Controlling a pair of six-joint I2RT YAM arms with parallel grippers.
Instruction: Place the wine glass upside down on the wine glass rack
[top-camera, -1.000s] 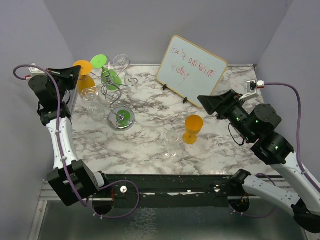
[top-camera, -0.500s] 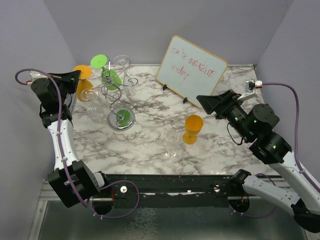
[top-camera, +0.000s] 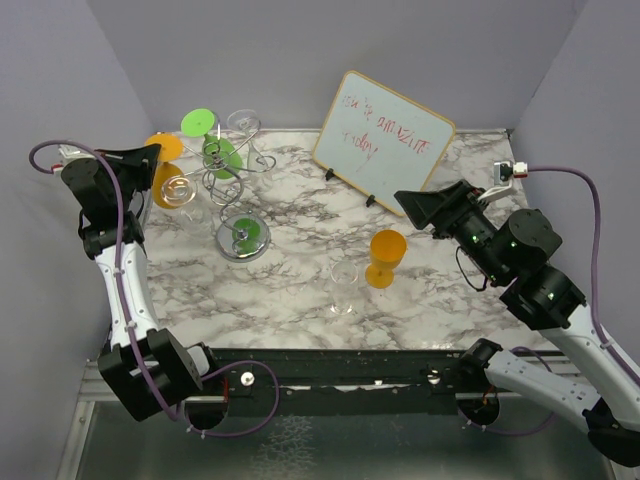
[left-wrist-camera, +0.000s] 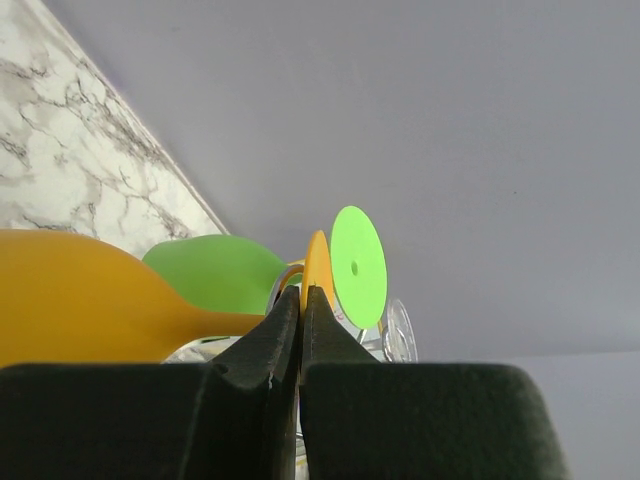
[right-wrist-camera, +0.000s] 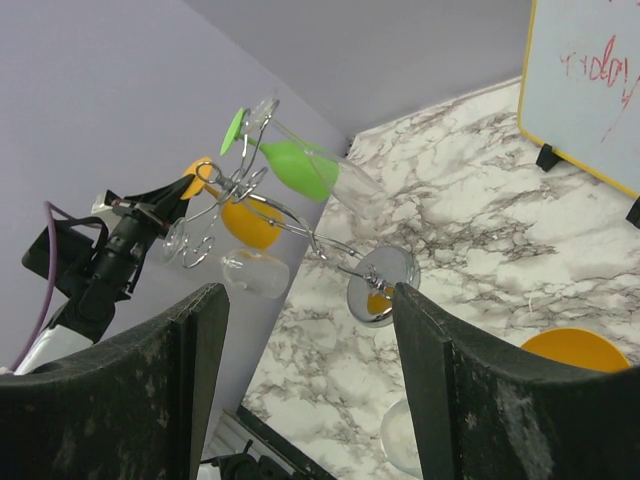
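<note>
The silver wire wine glass rack (top-camera: 243, 236) stands at the back left on its round disc base, also in the right wrist view (right-wrist-camera: 383, 285). My left gripper (top-camera: 150, 155) is shut on the foot rim (left-wrist-camera: 318, 262) of an orange wine glass (top-camera: 166, 186), held upside down and tilted at the rack's outer left arm; its bowl (left-wrist-camera: 80, 300) fills only the left part of the left wrist view. Whether the rack carries it, I cannot tell. A green glass (top-camera: 222, 158) and a clear glass (top-camera: 181, 195) hang upside down on the rack. My right gripper (top-camera: 400, 198) is open and empty, up over the table's right.
A second orange glass (top-camera: 386, 258) and a clear glass (top-camera: 345, 288) stand upright mid-table near the front. A whiteboard (top-camera: 382, 140) leans at the back. A clear foot disc (top-camera: 242, 122) shows at the rack's top. The left wall is close behind my left arm.
My left gripper has carried the orange glass a little down and towards me along the rack's left arm. The right arm has barely moved.
</note>
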